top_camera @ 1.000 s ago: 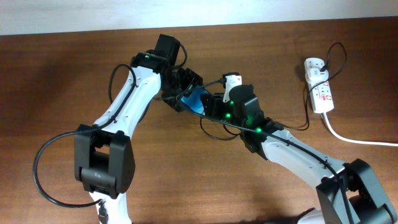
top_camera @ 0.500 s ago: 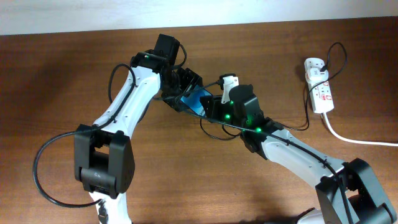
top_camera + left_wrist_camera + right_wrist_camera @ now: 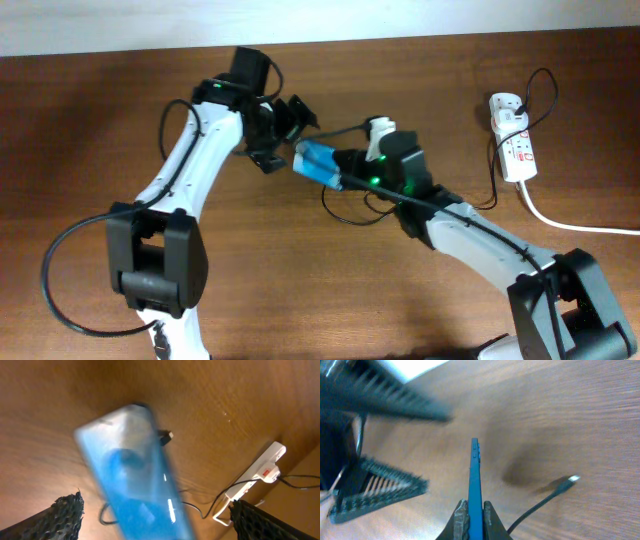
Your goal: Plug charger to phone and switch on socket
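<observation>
Phone (image 3: 320,166) edge-up in right claw (image 3: 475,512); left claw (image 3: 287,133) wide, just beside

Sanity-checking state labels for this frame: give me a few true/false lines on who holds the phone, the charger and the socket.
1. The right gripper is clamped on the phone. True.
2. The left gripper is shut on the phone. False: its fingers are spread wide, clear of the phone.
3. The charger is plugged into the phone. False: its connector tip lies free on the table.
4. The socket lies off to the right, away from both grippers. True.
</observation>
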Motion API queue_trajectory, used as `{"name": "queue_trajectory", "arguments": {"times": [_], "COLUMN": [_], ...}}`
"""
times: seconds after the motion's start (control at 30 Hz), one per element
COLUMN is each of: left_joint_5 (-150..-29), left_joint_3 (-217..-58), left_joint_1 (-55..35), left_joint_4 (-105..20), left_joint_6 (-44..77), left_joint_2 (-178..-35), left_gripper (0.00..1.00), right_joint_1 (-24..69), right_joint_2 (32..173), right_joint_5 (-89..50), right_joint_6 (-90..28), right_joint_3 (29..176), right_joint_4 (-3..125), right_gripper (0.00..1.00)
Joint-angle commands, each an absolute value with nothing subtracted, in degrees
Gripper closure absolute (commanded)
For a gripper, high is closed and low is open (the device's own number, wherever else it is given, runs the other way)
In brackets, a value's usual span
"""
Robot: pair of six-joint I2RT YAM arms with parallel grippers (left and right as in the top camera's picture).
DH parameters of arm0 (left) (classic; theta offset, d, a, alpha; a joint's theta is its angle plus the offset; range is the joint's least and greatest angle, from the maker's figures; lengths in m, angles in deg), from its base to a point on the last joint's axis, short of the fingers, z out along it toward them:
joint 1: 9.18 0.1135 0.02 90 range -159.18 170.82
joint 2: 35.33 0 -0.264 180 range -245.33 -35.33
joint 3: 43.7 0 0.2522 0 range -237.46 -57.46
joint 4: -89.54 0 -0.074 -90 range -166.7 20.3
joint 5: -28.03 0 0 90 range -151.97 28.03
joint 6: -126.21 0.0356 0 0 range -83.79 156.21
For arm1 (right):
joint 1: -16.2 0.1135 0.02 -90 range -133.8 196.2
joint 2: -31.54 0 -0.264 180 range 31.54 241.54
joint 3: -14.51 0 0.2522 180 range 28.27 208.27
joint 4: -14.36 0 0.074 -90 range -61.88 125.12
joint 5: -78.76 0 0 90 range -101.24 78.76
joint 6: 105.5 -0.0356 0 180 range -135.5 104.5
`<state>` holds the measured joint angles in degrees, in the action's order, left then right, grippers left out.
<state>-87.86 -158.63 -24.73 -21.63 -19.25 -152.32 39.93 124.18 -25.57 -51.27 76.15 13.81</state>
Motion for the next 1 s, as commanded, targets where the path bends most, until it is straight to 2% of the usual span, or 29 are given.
{"name": "queue_trajectory", "arguments": {"times": [0.0,0.03,0.1,0.17,0.33,0.5,0.67,0.8,0.97], "left_joint_5": [-89.3,-89.76,-90.4,-98.59,-109.74,-112.14,-109.52,-106.46,-100.25], "left_joint_3": [-160.03,-159.37,-156.75,-152.11,-136.81,-125.8,-125.69,-125.69,-125.69], "left_joint_1": [-21.71,-20.99,-20.81,-20.73,-20.73,-23.46,-26.17,-26.65,-26.65], "left_joint_4": [-21.44,-21.57,-23.16,-30.09,-45.89,-72.56,-89.43,-90.18,-91.01], "left_joint_6": [-6.64,-1.24,-0.43,2.5,6.12,5.1,-6.95,-9.55,-15.19], "left_joint_2": [-146.94,-146.61,-146.61,-146.55,-145.02,-140.56,-140.8,-140.86,-140.86], "left_gripper": [0.01,0.01,0.01,0.01,0.01,0.01,0.01,0.01,0.01], "right_joint_1": [34.33,30.88,26.77,21.96,14.73,17.37,21.33,23.27,26.07], "right_joint_2": [123.72,123.75,123.75,123.75,123.75,123.81,124.75,130.35,135.61], "right_joint_5": [-27.51,-31.18,-35.91,-40.63,-51.88,-51.73,-44.58,-44.39,-44.56], "right_joint_6": [-63.4,-68.78,-73.48,-78.42,-81.08,-86.37,-90.31,-97.61,-101.76], "right_joint_3": [77.22,77.22,77.22,77.2,77.2,77.16,77.13,77.13,77.13], "right_joint_4": [12.15,10.47,8.15,8.09,6.65,6.62,4.2,-13.29,-23.32], "right_gripper": [0.96,0.96,0.96,0.96,0.96,0.96,0.96,0.96,0.96]}}
